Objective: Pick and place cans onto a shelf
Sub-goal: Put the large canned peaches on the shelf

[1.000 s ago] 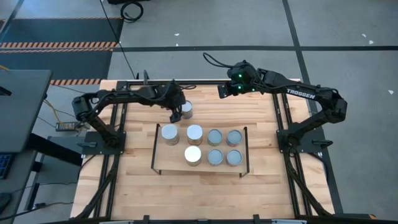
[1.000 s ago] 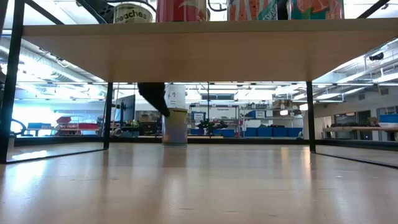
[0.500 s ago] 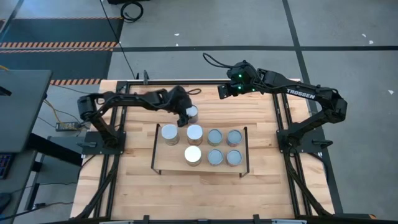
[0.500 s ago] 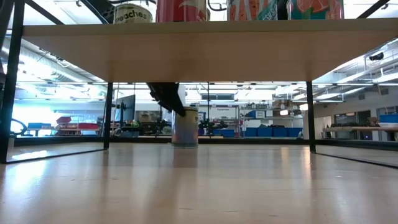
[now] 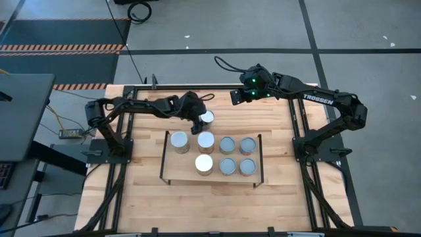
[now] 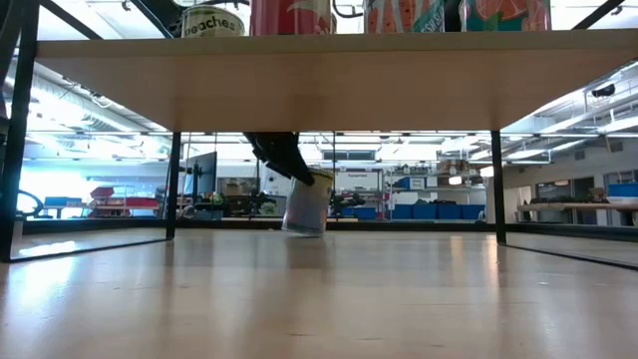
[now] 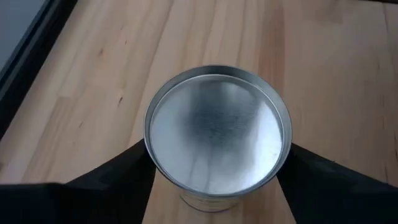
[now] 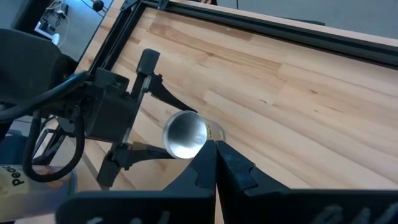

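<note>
The light-wood shelf [image 5: 176, 170] stands mid-table with several silver-lidded cans [image 5: 227, 145] on its board. In the low view I see its underside [image 6: 319, 80]. One more can [image 5: 206, 118] is just behind the shelf's far edge, and my left gripper [image 5: 198, 122] is closing on it. It shows tilted in the low view [image 6: 306, 206]. My right gripper [image 5: 235, 95] hangs shut and empty over the far part of the table, and its wrist view [image 8: 216, 152] looks at the can at my left gripper. My left gripper has the can's side wall just under the lid rim [image 7: 151, 163] between its two fingers [image 7: 118, 183], one on each side. The fingers come slanting down from the table's left. The can is tilted. I cannot tell whether its bottom [image 6: 302, 229] is clear of the table.
The shelf's black end frames [image 5: 163, 158] stand at its short sides. Black rails [image 5: 299, 125] run along the table's edges. Bare wood shows on the near part of the table [image 5: 210, 204] and to the right of the can at my left gripper.
My left gripper has gone toward the table's right edge with the can, along the shelf's far edge. The can stood upright a second ago and now leans.
</note>
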`<state>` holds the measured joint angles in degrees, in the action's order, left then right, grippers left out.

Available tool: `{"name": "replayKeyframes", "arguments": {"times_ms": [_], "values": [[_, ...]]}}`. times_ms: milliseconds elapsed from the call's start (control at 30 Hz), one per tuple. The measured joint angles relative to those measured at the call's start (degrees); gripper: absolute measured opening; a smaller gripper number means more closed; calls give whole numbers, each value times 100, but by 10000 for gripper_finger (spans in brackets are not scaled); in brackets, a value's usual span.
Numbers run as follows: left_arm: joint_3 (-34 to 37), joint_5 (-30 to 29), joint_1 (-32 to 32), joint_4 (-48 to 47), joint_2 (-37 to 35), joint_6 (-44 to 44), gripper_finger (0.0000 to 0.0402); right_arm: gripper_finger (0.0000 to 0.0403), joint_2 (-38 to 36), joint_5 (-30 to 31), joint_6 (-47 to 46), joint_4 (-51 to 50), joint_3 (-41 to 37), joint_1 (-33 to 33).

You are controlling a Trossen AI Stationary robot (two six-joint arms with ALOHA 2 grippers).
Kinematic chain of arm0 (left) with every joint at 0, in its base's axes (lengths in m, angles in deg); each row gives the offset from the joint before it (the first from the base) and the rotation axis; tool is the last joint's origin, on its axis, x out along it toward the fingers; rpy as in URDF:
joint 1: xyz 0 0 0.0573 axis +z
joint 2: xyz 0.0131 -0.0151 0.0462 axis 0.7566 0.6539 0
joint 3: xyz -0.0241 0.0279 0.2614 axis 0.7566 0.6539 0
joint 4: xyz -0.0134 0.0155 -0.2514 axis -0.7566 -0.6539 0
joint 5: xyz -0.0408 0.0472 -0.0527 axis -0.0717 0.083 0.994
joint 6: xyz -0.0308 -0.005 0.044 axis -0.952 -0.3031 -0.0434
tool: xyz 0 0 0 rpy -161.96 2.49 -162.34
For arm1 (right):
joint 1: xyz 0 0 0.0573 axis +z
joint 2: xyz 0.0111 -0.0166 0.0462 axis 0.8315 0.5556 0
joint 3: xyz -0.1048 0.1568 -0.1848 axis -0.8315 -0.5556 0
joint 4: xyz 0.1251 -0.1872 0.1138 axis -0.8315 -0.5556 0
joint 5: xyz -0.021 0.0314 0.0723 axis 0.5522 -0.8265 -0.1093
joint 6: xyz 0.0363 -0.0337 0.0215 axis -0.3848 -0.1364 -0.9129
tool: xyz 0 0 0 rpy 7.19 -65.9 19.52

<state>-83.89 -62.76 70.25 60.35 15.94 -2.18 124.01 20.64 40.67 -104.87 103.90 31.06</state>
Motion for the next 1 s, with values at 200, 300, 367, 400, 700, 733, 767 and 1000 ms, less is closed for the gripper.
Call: {"name": "replayKeyframes", "arguments": {"times_ms": [200, 300, 367, 400, 700, 733, 767, 1000], "values": [[-495, 59, 161, -701, -20, 80, 287, 7, 0, -10, 3, -12, 0, 52], [-1199, 65, 317, -1490, -80, 385, 287, 7, 0, -18, 45, -13, 0, 106], [-1714, 116, 430, -2057, -106, 616, 287, 7, 0, -19, 188, -17, 0, 142], [-1993, 178, 493, -2370, -106, 715, 287, 7, 0, -21, 283, -27, 0, 157], [-4379, 976, 805, -5009, -151, 1280, 287, 7, -403, -40, 1061, -424, 0, 261], [-4595, 1176, 799, -5201, -218, 1271, 287, 7, -480, -41, 1167, -451, 0, 294], [-4786, 1345, 764, -5371, -293, 1230, 287, 7, -564, -41, 1272, -459, 0, 345], [-5810, 2226, 177, -6019, -780, 508, 287, 7, -1131, 55, 1802, -386, 0, 825]]}}
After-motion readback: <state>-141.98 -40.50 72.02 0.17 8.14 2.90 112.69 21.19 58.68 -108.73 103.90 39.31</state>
